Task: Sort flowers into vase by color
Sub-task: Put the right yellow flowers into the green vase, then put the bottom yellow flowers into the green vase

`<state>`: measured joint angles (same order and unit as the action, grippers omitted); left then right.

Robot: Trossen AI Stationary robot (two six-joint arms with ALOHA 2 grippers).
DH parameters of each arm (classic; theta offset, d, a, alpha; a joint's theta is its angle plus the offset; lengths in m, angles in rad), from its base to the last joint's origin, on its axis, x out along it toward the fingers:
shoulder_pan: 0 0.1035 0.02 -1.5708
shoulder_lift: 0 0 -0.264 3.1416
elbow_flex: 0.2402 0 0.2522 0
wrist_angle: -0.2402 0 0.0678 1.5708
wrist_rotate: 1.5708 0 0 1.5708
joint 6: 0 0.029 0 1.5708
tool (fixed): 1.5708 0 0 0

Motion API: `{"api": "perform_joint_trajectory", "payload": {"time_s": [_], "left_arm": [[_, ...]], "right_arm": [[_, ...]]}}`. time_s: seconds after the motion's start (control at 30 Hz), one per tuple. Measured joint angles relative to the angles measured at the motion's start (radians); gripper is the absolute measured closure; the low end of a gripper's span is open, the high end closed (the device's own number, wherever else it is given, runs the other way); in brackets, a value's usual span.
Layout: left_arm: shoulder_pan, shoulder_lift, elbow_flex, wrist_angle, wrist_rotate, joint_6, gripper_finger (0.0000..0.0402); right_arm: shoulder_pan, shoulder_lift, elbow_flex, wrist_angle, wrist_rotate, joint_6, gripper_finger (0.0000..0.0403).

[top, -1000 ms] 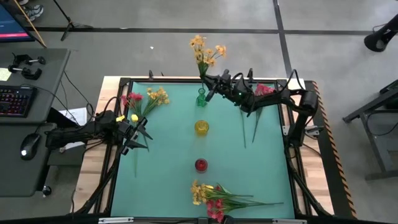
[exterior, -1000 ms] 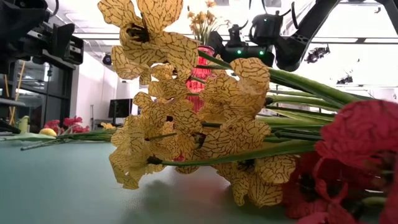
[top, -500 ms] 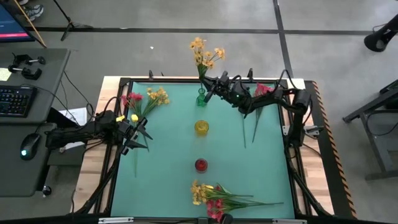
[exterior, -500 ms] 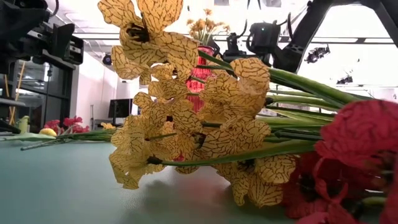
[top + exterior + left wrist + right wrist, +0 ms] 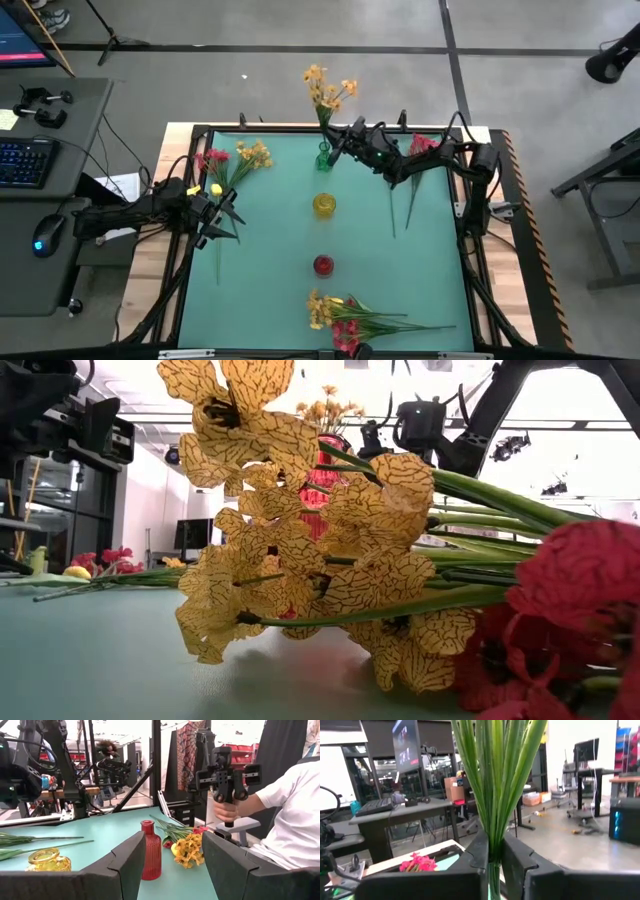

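Observation:
A bunch of orange-yellow sprays (image 5: 328, 85) stands with its green stalks (image 5: 495, 780) in the small green vase (image 5: 323, 157) at the table's far side. My right gripper (image 5: 341, 137) is shut on those stalks just above the vase neck (image 5: 493, 880). The yellow vase (image 5: 324, 204) and the red vase (image 5: 323, 265) stand in a row toward the near edge. My left gripper (image 5: 226, 218) is open and waits at the table's left side, beside a lying bunch of pink-red and yellow flowers (image 5: 228, 163). My right gripper pinches the bundle of green stalks (image 5: 495, 847) between its two fingers (image 5: 479, 857), coming level from the table's right and lying across the stalks. The bunch stands nearly upright, with its lower ends in the green vase and its blossoms high above the fingers.
Pink-red flowers (image 5: 421, 144) lie under my right arm, stalks (image 5: 410, 205) pointing toward the near edge. Another mixed bunch (image 5: 340, 315) lies at the near edge and fills the low view (image 5: 300, 530). A person (image 5: 295, 815) holding a hand controller sits at the table's near edge.
My right gripper has come down slightly with the stalks still in its hold, and the orange-yellow blossoms have swung a little leftward. The left arm has kept still.

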<state>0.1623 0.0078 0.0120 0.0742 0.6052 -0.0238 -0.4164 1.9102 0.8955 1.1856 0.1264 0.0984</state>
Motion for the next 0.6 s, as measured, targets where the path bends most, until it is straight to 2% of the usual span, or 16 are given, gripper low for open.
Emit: {"api": "perform_joint_trajectory", "payload": {"time_s": [0.17,0.33,0.47,0.6], "left_arm": [[0.000,0.000,0.000,0.000,0.000,0.000,0.0218],[0.000,0.000,0.000,0.000,0.000,0.000,0.0218],[0.000,0.000,0.000,0.000,0.000,0.000,0.0218],[0.000,0.000,0.000,0.000,0.000,0.000,0.0218]], "right_arm": [[0.000,0.000,0.000,-0.045,-0.009,0.024,0.0335],[0.000,-0.011,0.000,-0.138,-0.030,0.041,0.0256],[0.000,-0.058,0.000,-0.293,-0.030,0.012,0.0189],[0.000,-0.135,0.000,-0.487,-0.030,-0.028,0.0139]]}}
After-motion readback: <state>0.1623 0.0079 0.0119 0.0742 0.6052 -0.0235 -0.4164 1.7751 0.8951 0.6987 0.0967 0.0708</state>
